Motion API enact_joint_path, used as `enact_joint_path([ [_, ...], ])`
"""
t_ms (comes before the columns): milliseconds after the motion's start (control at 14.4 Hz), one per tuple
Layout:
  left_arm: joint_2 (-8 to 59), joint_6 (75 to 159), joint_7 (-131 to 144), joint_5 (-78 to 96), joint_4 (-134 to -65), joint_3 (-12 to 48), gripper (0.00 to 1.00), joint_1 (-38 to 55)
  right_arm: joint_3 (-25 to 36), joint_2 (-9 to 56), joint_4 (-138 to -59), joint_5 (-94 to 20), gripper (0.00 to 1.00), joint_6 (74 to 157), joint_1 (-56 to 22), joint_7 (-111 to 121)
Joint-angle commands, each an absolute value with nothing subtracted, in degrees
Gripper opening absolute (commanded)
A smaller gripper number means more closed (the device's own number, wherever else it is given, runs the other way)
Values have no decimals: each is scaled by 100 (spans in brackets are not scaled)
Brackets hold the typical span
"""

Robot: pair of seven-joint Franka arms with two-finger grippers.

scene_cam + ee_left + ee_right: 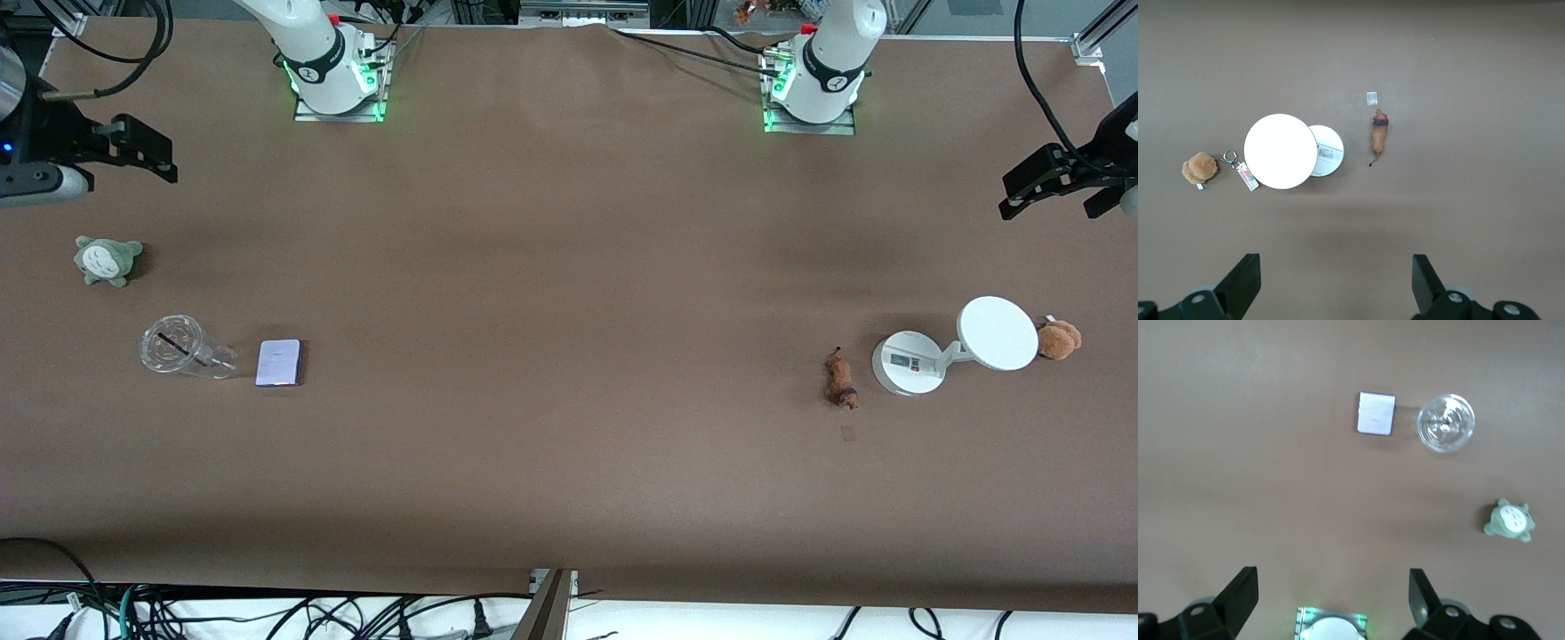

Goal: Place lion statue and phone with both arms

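In the front view, both arms hung high at the ends of the table, the left gripper point(1058, 191) and right gripper point(142, 151) spread wide and holding nothing, while the lion statue point(840, 380) lay just beside the white stand point(909, 362) and the phone point(279, 363) just beside the clear cup point(182, 348). In the left wrist view, you had the lion statue point(1379, 131) so close to the white stand point(1327, 151) that a wide descent could have nudged the stand's base. In the right wrist view, the phone point(1376, 413) lay flat near the clear cup point(1445, 423), so the open fingers point(1238, 597) could have slid off its thin edges or tipped the cup.
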State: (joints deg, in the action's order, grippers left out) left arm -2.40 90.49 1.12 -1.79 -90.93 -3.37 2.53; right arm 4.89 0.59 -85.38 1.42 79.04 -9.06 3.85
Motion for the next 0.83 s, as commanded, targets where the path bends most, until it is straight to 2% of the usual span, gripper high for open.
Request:
enact_joint_path([
  [0,-141,8938,88,-141,-8877,-334,100,229,474,79,-8561,220,100,7831,-888,475],
  [762,-141,8938,88,-132,-8877,-334,100,229,431,176,-8534,246,100,7875,-949,457],
])
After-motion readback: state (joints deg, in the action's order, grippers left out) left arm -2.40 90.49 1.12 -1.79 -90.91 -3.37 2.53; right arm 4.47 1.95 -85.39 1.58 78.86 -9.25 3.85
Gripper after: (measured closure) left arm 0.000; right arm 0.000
